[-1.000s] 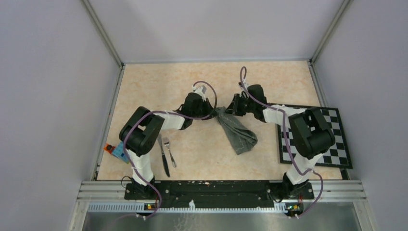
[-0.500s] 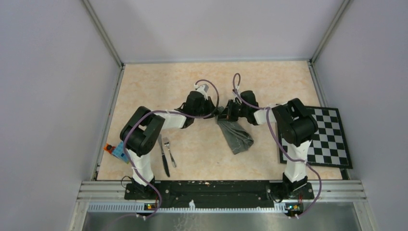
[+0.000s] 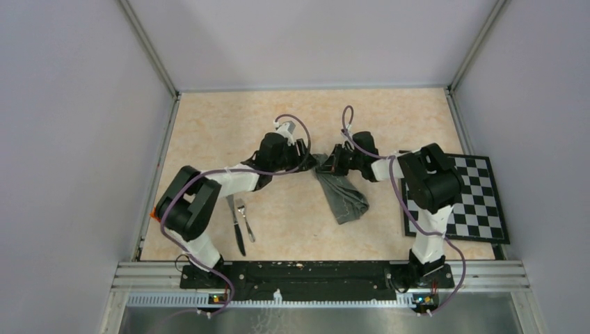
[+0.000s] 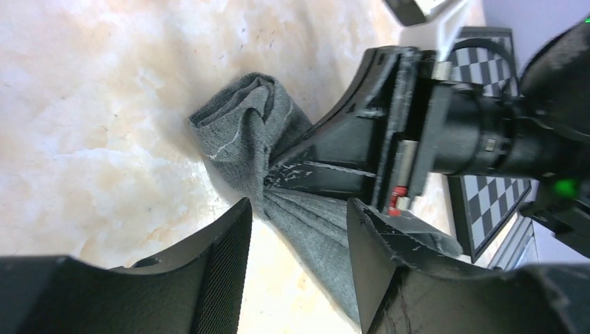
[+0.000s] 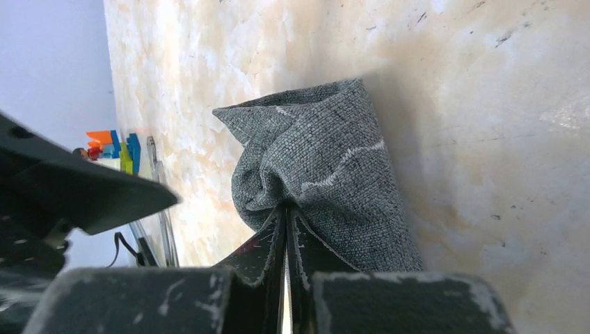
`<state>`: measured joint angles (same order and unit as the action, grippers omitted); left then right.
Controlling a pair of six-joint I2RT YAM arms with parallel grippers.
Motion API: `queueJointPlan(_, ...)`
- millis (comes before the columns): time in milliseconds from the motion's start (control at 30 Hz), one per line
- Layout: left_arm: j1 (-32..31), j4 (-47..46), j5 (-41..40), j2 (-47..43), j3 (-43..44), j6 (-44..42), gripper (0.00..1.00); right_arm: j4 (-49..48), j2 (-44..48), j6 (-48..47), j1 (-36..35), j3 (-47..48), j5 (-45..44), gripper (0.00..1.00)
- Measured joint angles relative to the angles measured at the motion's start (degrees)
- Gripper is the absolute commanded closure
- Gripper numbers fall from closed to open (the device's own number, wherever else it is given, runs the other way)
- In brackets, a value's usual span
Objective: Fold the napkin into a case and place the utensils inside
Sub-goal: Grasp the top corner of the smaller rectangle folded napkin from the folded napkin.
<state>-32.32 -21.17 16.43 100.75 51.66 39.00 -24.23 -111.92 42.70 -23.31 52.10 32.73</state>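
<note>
The dark grey cloth napkin (image 3: 344, 198) with its pale stitched hem is found crumpled on the middle of the pale marbled worktop (image 3: 229, 125). Its bunched far end is pinched by the right claw (image 5: 285, 209), clenched tight, presumably so the cloth can be drawn flat for folding. The left claw (image 4: 298, 207) is held parted beside that bunch, grasping nothing (no case is formed yet). One slim silver table knife (image 3: 236, 229) and one shorter silver fork (image 3: 245, 219) are laid side by side near the left arm, well apart from the single napkin.
</note>
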Motion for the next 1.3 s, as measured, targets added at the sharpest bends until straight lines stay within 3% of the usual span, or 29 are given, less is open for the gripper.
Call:
queueJointPlan(200,0.4,1.7,-4.4,-7.6,-1.9,-1.4,0.58,1.1,1.4,-0.2,0.0,-0.2,-0.2,1.00)
queueJointPlan(433,0.8,4.3,-5.8,-3.5,-1.3,-2.4,0.58,3.1,4.8,-1.4,0.1,-0.3,-1.0,1.00)
queueJointPlan(633,0.8,6.5,-5.8,0.2,1.5,-3.5,0.66,4.7,4.8,-2.4,0.1,-0.2,-1.7,1.00)
queueJointPlan(1067,0.5,7.5,-5.2,9.7,8.7,-4.2,0.74,1.4,-1.5,-1.5,-0.5,2.4,-0.5,1.00)
queueJointPlan(1300,0.3,7.9,-5.6,9.3,8.2,-4.7,0.74,4.3,0.4,-3.1,-0.4,2.4,-1.0,0.99)
